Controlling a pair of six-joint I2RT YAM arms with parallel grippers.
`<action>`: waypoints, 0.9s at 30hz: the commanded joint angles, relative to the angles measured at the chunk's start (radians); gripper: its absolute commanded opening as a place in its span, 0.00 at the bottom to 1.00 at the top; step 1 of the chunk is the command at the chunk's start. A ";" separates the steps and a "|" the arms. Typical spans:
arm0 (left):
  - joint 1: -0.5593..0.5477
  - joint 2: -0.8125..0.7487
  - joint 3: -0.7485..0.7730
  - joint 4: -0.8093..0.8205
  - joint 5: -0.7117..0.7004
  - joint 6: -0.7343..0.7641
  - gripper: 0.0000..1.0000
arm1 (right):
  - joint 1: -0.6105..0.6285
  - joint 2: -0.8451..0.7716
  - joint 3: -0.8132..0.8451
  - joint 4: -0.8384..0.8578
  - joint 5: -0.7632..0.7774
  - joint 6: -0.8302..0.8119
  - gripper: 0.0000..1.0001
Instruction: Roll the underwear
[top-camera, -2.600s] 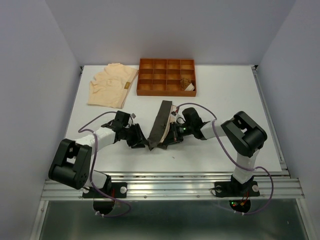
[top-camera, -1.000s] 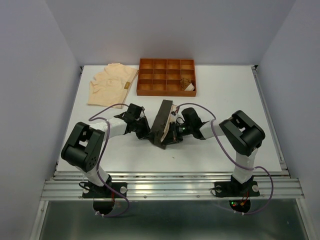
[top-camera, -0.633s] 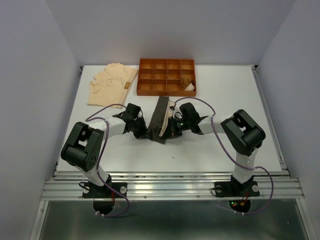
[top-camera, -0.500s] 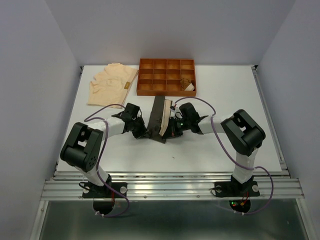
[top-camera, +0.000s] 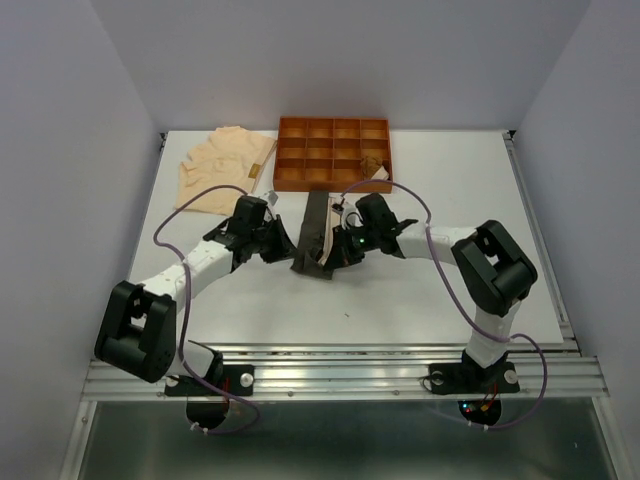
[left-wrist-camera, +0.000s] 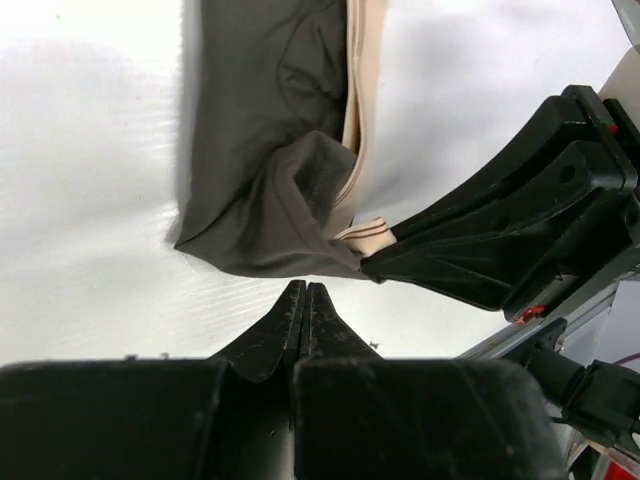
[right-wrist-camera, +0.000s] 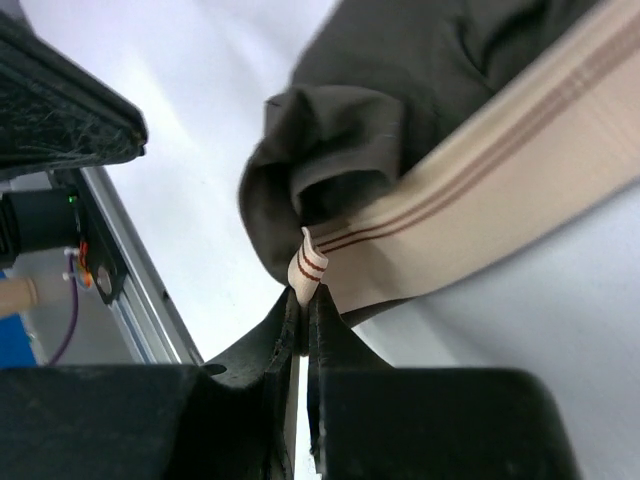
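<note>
The dark grey-black underwear lies as a long folded strip on the table, its cream striped waistband along the right side. My right gripper is shut on a fold of that waistband at the strip's near end. My left gripper is shut and empty, its tips just short of the strip's near edge. The pale peach underwear lies flat at the back left. A rust-brown and cream bundle sits in a right-hand compartment of the tray.
The orange-brown grid tray stands at the back centre, just beyond the strip's far end. The right gripper's black body shows in the left wrist view, close to the left fingers. The table's front rail runs below.
The dark strip and both grippers have shifted toward the tray. The strip is about as wide as before. The left arm has swung out to the left, its gripper beside the strip's near end.
</note>
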 joint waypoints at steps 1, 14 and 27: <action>0.001 -0.047 0.028 0.020 -0.013 0.051 0.05 | 0.012 -0.039 0.076 -0.055 -0.086 -0.157 0.02; 0.001 0.015 0.045 0.052 0.002 0.043 0.05 | 0.012 0.071 0.182 -0.120 0.079 -0.154 0.03; 0.001 0.141 0.108 0.104 0.022 0.055 0.04 | 0.012 0.185 0.248 -0.150 0.219 -0.131 0.04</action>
